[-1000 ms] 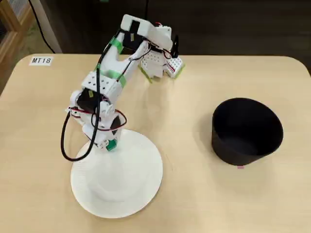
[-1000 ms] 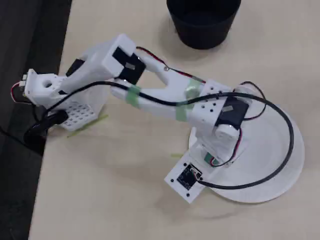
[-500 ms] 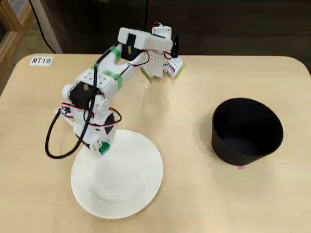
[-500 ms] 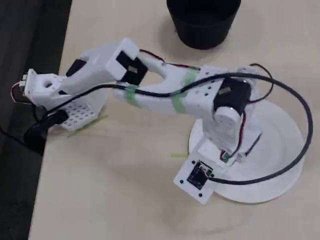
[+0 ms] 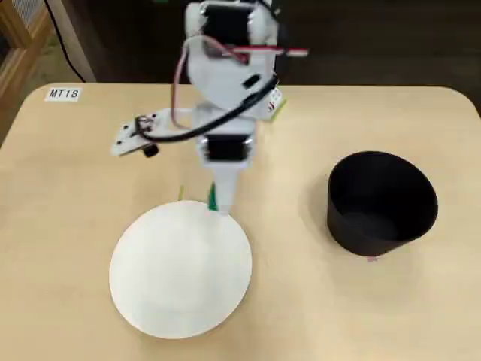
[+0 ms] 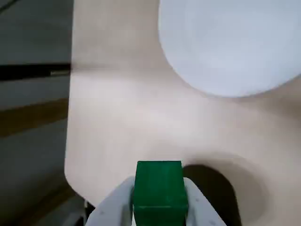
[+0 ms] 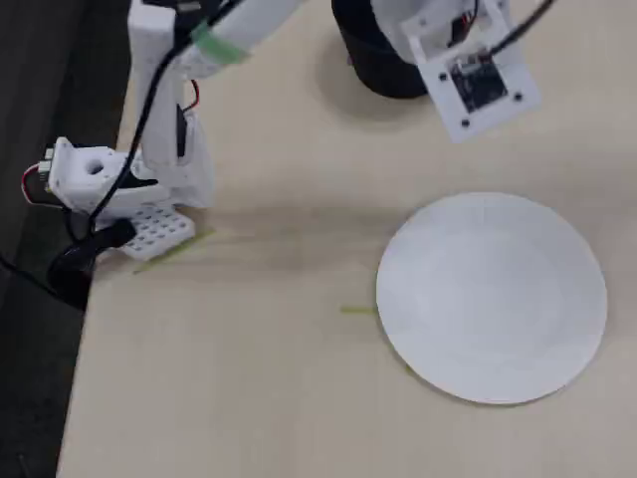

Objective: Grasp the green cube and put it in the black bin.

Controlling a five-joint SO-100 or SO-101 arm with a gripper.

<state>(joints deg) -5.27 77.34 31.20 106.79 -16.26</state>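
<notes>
In the wrist view the green cube [image 6: 158, 188] sits at the bottom edge, pinched between two white fingers [image 6: 114, 205] of my gripper [image 6: 158, 209], high above the table. In a fixed view the gripper [image 5: 218, 197] hangs from the raised arm just over the far rim of the white plate [image 5: 180, 267], with a sliver of the green cube [image 5: 213, 199] showing at its tip. The black bin [image 5: 382, 203] stands to the right, well apart from the gripper. In the other fixed view the black bin [image 7: 363, 45] is at the top, partly covered by the wrist camera board [image 7: 478, 80].
The white plate [image 7: 493, 299] lies flat with nothing on it. Thin pale-green tape strips [image 7: 356, 310] stick to the table beside it. The arm's base [image 7: 95, 179] is clamped at the table edge. A label reading MT18 [image 5: 63, 94] sits in the far left corner.
The arm has risen off the plate and swung upward with the green cube held in the gripper. The plate, earlier partly covered by the arm, now shows whole.
</notes>
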